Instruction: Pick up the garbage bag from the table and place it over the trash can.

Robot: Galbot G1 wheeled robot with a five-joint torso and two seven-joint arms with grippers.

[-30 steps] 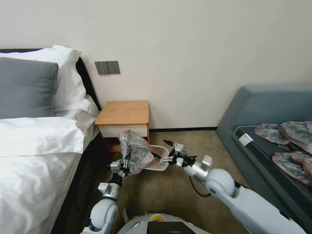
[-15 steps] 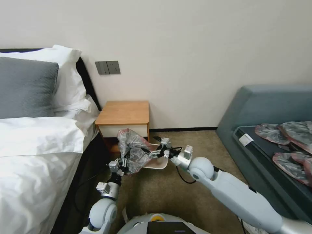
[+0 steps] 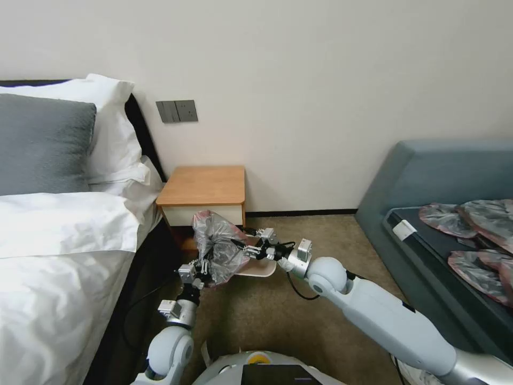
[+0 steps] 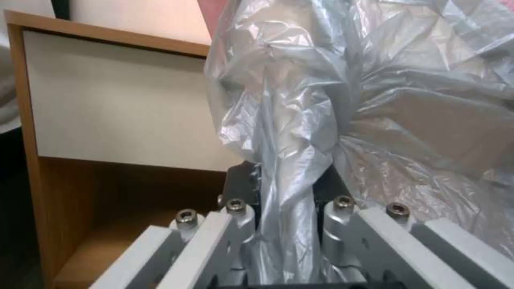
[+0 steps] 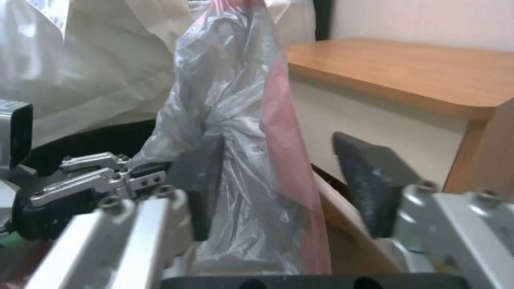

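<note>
- Left gripper [image 3: 202, 266]: low in the head view, at about 7 o'clock from the trash can, fingers clamped on a gathered fold of the garbage bag [image 3: 220, 251]. In the left wrist view the left gripper [image 4: 286, 208] has a twisted rope of grey plastic [image 4: 300, 132] pinched between its two pads.
- The garbage bag: held up off the floor, bunched and wrinkly, pinkish-red rim at its top and lower edge (translucent grey elsewhere). It hangs over the near-left part of the trash can, in front of the table's white drawer front [image 4: 118, 108].
- Right gripper [image 3: 247, 245]: reached in from 3 o'clock of the bag, at the bag's right flank above the can. In the right wrist view its jaws stand wide apart around the bag [image 5: 241, 160]; one dark pad [image 5: 369, 180] is clear of the plastic, and the other finger lies against or just beside the grey folds (contact cannot be confirmed). The left gripper [image 5: 102, 180] appears beyond it.
- Trash can [image 3: 262, 268]: on the carpet at 6 o'clock from the table, only its cream rim visible beneath the bag and right gripper.
- Table [image 3: 206, 185]: against the wall, orange-brown top bare, beside the bed [image 3: 59, 235].
- Several larger flat bags [image 3: 475, 230] lie on the sofa [image 3: 427, 176], well apart at 3 o'clock.
</note>
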